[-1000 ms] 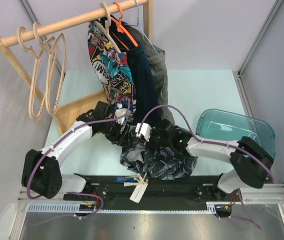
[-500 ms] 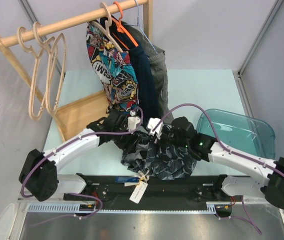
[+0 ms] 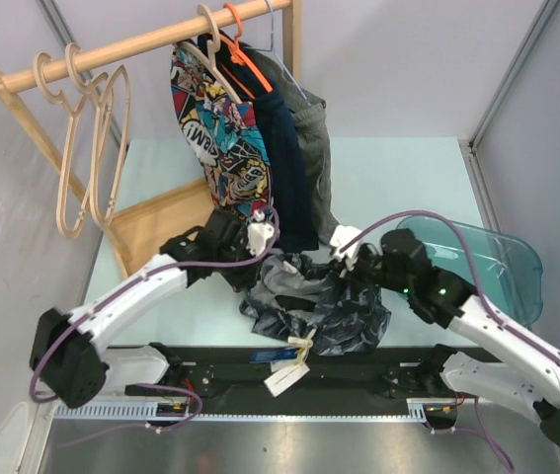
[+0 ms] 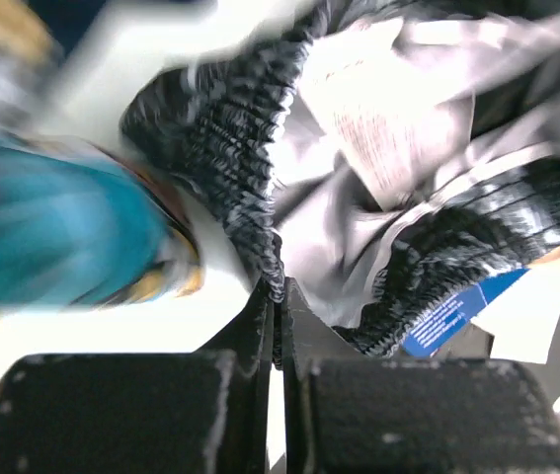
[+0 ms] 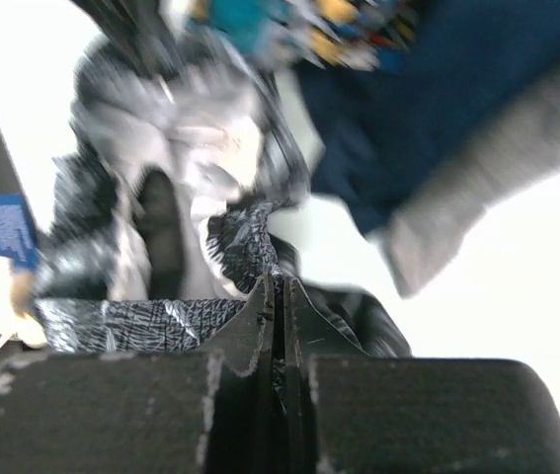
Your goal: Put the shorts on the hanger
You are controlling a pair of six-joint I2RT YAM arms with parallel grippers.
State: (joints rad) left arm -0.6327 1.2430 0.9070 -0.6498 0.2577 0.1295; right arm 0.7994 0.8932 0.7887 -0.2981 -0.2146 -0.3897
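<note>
A: Both arms stretch inward, left gripper [image 3: 256, 265] and right gripper [image 3: 347, 259] each clamped on the shorts [image 3: 319, 314], bunched near the table's [image 3: 408, 178] front edge.
B: Wrist views are pretty smeared tbh. The hanger [image 3: 72, 148] hangs on the rail [image 3: 141, 44], well apart.

Comic-print shorts [image 4: 52, 227] blurred; marbled shorts [image 3: 334, 314] carry a paper tag [image 3: 285, 378], print unreadable.

Pale table [image 3: 398, 178], shorts [image 3: 334, 318] (crumpled), teal bin [image 3: 521, 263]

1. The left arm [image 3: 131, 296] and right arm [image 3: 517, 341] have white shells and chunky black joints.
2. A thin purple cable [image 3: 408, 212] loops along each arm.
3. The left pincer [image 4: 276, 301] and right pincer [image 5: 280, 296] are black and bumpy.
</note>
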